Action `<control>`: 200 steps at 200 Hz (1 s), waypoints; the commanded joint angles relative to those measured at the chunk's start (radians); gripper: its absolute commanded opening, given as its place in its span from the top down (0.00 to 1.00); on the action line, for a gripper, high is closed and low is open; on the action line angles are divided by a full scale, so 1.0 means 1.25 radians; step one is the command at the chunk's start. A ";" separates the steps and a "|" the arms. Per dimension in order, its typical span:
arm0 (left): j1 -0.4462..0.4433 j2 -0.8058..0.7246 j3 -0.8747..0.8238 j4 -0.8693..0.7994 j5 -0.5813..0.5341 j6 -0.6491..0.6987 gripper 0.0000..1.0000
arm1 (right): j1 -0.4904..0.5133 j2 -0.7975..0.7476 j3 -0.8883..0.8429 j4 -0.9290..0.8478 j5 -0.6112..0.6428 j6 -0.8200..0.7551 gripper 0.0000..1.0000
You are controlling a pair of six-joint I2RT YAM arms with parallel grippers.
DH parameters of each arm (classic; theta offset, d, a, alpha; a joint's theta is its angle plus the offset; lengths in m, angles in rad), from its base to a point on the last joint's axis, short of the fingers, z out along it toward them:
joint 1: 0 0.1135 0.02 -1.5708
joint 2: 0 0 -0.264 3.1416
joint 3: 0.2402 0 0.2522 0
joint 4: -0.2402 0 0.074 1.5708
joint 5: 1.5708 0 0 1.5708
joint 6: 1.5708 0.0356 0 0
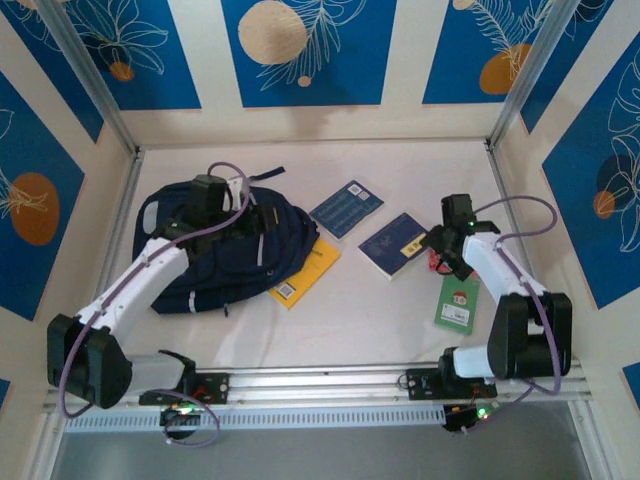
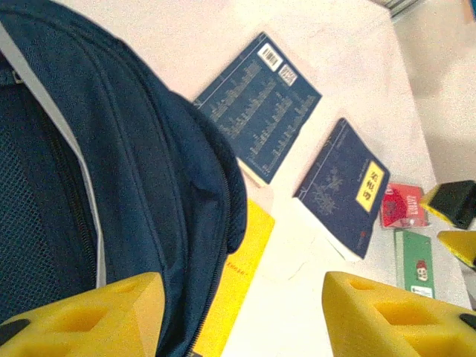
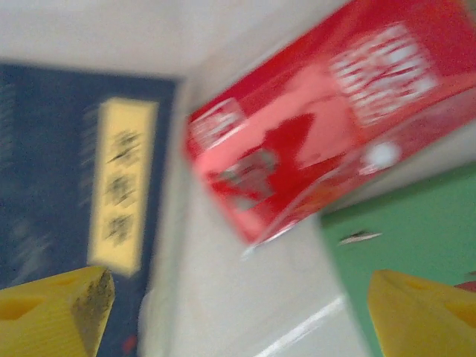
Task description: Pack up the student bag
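Jaws on both arms stand apart with nothing between them. From the top external camera, the student bag [image 1: 225, 250] lies flat on the left half of the table [image 1: 330, 330], with the left gripper [image 1: 243, 215] hovering over its upper part. Five items lie outside it: a yellow book [image 1: 305, 272] with one edge tucked under the bag's right side, a navy book with a barcode [image 1: 346, 208], a navy book with a yellow label [image 1: 395, 245], a red packet [image 1: 438, 263] beneath the right gripper [image 1: 442, 252], and a green card [image 1: 458, 300] just beside it. In the left wrist view, the left gripper [image 2: 239, 288] is spread wide above the bag's [image 2: 126, 171] zipped edge and the yellow book [image 2: 242, 268]. I cannot tell whether any zip is open there. The right wrist view is blurred, but the right gripper [image 3: 238, 282] is released and sits low over the red packet [image 3: 320, 126], between the labelled book [image 3: 74, 193] and the green card [image 3: 416, 245], and grips none of them. By my reading, packing has barely begun. Nothing visible is inside the bag, so an opening must be made and all five items loaded.
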 commanded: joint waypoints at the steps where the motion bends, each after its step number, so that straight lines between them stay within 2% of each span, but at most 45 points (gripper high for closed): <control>1: -0.002 -0.029 -0.009 0.031 0.039 0.000 0.42 | -0.055 0.043 0.015 -0.049 0.074 0.033 0.10; 22: -0.002 -0.039 -0.003 0.031 0.047 -0.003 0.43 | -0.099 0.098 0.010 -0.048 0.005 0.055 0.09; 57: -0.002 -0.050 -0.003 0.035 0.058 -0.005 0.42 | -0.107 0.144 -0.021 -0.014 -0.120 0.076 0.14; 78: -0.002 -0.050 -0.004 0.040 0.061 -0.008 0.42 | -0.100 0.130 -0.050 0.011 -0.224 0.102 0.18; 102: -0.002 -0.048 -0.004 0.043 0.065 -0.008 0.42 | -0.059 0.094 -0.094 0.043 -0.311 0.155 0.21; 144: -0.001 -0.031 -0.003 0.048 0.081 -0.007 0.42 | 0.118 0.035 -0.141 0.092 -0.361 0.290 0.23; 166: -0.003 -0.030 -0.005 0.048 0.081 -0.003 0.41 | 0.208 0.045 -0.122 0.100 -0.369 0.279 0.24; 182: -0.008 -0.024 -0.001 0.042 0.081 0.006 0.41 | 0.232 0.043 -0.082 0.033 -0.320 0.225 0.23; 200: -0.016 -0.020 0.002 0.037 0.080 0.010 0.42 | 0.216 0.000 -0.077 -0.035 -0.223 0.183 0.21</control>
